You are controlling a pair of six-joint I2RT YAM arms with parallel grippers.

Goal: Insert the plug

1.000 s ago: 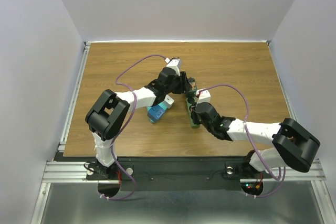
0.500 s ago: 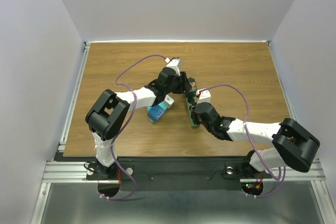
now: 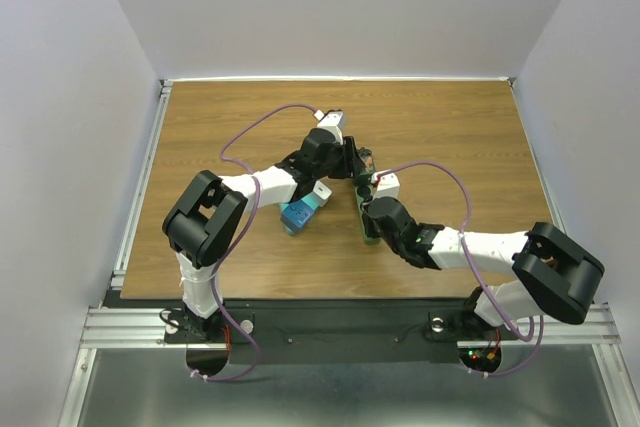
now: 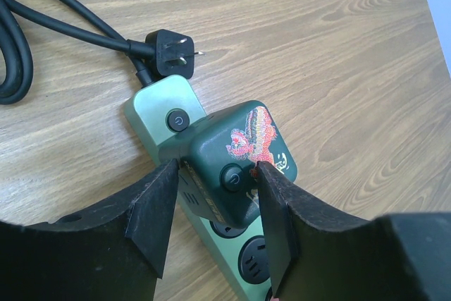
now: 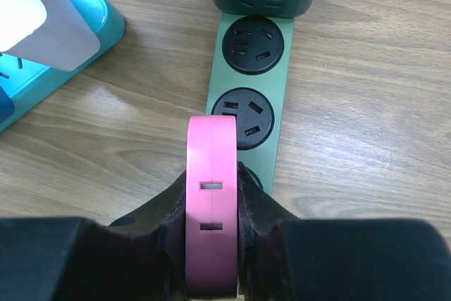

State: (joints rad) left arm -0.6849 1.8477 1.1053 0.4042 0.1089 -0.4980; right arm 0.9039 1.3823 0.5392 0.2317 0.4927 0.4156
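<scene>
A light green power strip (image 3: 364,209) lies mid-table, with several round black sockets (image 5: 252,44). A dark green adapter (image 4: 232,142) sits plugged in at its switch end. My left gripper (image 4: 211,174) has a finger against each side of that adapter; it also shows in the top view (image 3: 352,163). My right gripper (image 5: 211,199) is shut on a flat pink plug (image 5: 210,153). It holds the plug on edge just above the strip's near-end socket. The pink plug's prongs are hidden. My right gripper (image 3: 371,221) shows over the strip's near end in the top view.
A blue power strip (image 3: 298,215) with a white plug (image 5: 42,19) in it lies just left of the green one. The green strip's own black plug (image 4: 173,51) and thick black cable (image 4: 42,5) lie past its far end. Table rails run along the left and near edges.
My right arm has shifted slightly left, still holding the pink plug in place. The left arm and the strips have not visibly moved.
</scene>
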